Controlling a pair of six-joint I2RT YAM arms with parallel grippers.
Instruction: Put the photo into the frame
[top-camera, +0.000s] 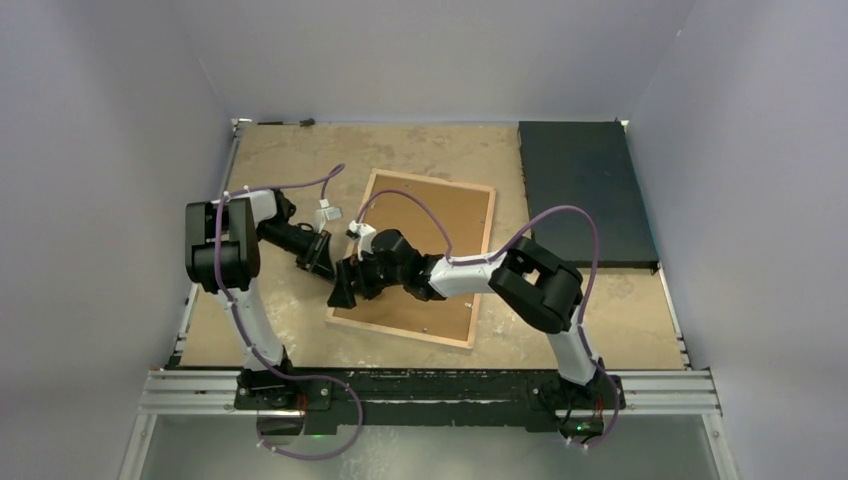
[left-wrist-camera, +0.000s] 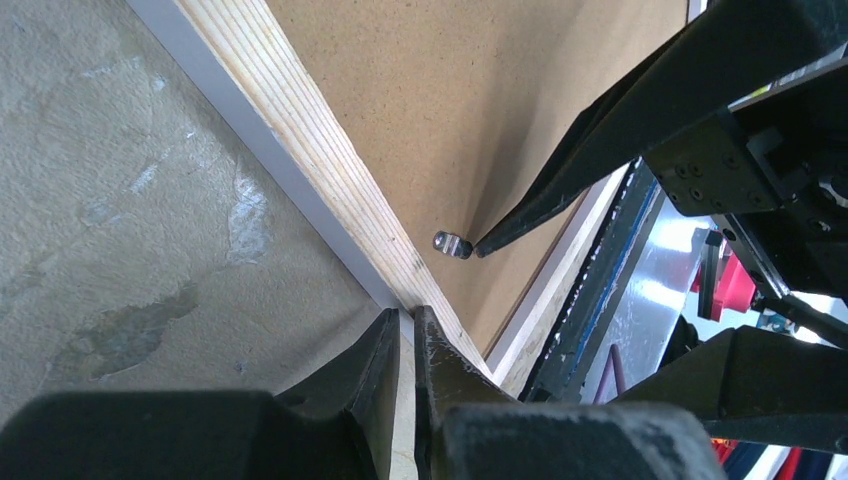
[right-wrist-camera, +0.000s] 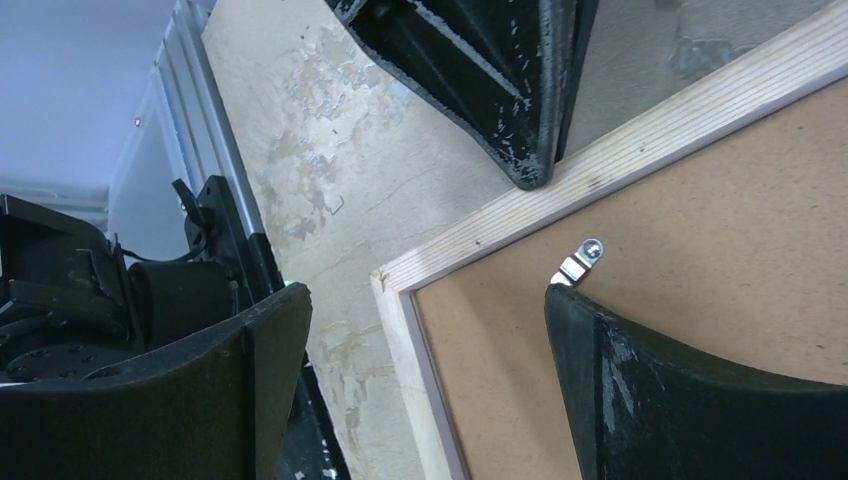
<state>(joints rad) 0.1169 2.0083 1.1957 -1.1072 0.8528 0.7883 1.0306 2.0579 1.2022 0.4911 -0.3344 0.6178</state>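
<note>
The frame (top-camera: 430, 181) lies face down on the table, its light wood back up, with a brown backing board (top-camera: 440, 215) set inside it. The photo is hidden. My left gripper (left-wrist-camera: 407, 318) is shut, and its tips rest on the frame's left wooden rail (left-wrist-camera: 300, 130) near the front corner. My right gripper (right-wrist-camera: 425, 300) is open and straddles that corner. One of its fingertips (right-wrist-camera: 580, 300) touches a small metal clip (right-wrist-camera: 580, 260) on the backing board (right-wrist-camera: 700, 260), and the other finger hangs over the table outside the frame. The same clip (left-wrist-camera: 452, 244) shows in the left wrist view.
A black rectangular mat (top-camera: 585, 190) lies at the back right of the table. The two arms come close together over the frame's left side. A metal rail (top-camera: 430, 385) runs along the near table edge.
</note>
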